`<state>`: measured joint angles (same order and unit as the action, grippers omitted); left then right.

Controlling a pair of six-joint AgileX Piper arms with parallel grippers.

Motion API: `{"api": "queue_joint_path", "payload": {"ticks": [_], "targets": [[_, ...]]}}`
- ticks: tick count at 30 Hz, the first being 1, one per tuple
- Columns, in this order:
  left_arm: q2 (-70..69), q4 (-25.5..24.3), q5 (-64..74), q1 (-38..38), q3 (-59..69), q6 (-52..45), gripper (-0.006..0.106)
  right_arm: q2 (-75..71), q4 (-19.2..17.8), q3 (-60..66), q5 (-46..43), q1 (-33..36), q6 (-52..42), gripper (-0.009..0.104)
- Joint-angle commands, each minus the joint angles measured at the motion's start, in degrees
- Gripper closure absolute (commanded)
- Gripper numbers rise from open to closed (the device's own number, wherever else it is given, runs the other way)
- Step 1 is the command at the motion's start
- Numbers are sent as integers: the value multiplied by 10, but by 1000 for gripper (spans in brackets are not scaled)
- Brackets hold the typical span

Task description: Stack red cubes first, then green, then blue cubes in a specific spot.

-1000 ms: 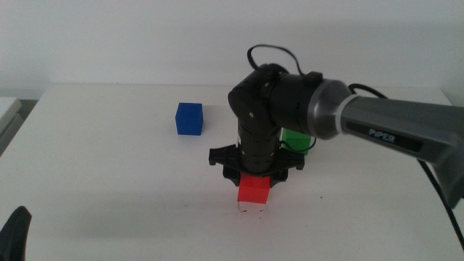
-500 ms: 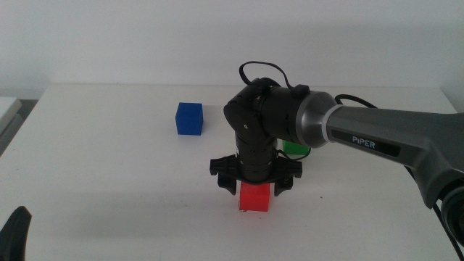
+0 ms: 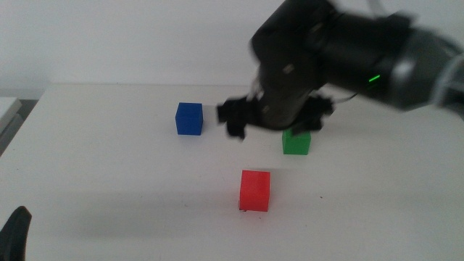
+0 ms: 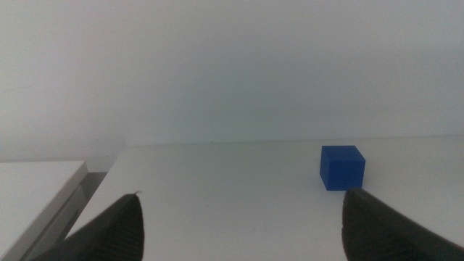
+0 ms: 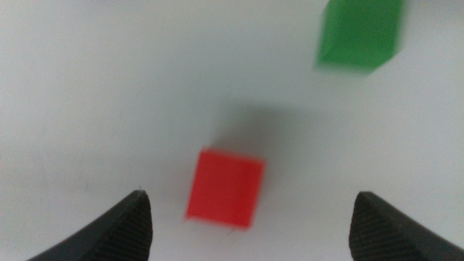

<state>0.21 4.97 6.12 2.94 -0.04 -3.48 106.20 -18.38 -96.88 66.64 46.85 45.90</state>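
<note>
The red cube [image 3: 254, 190] stands alone on the white tabletop in the middle view, near the front centre; the right wrist view shows it [image 5: 225, 187] free between the two jaws. My right gripper [image 3: 277, 120] hangs open and blurred above the red cube and just in front of the green cube [image 3: 296, 142], which also shows from above [image 5: 360, 32]. The blue cube [image 3: 189, 118] sits at the back left, and the left wrist view has it [image 4: 342, 167] ahead of the open left gripper [image 4: 243, 225], which waits at the front left corner.
The table's left edge [image 3: 18, 123] borders a lower grey surface. The right arm's dark body [image 3: 377, 54] reaches in from the upper right over the back of the table.
My right gripper has let go of the red cube and risen almost straight up. The red cube stays where it was set down. The left arm has not moved.
</note>
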Motion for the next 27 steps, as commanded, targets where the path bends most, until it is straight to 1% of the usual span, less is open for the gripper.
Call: {"api": "queue_joint_path", "payload": {"ticks": [1,4,8,12,17,21,27], "targets": [[-2,0,-7,-1,0,0,7,-29,-33,-3,4,-24,-21,4],[-2,0,-8,-1,0,0,7,-29,-22,-4,-21,-74,-73,4],[-2,0,-8,-1,0,0,7,3,0,-13,-73,-142,-108,4],[-2,0,-8,-1,0,0,7,55,9,-46,-87,-191,-130,4],[-2,0,-8,-1,0,0,7,115,9,-80,-92,-204,-148,4],[-2,0,-8,-1,0,0,7,146,23,-80,-101,-204,-148,4],[-2,0,-8,-1,0,0,7,172,26,-80,-109,-197,-143,4]]}}
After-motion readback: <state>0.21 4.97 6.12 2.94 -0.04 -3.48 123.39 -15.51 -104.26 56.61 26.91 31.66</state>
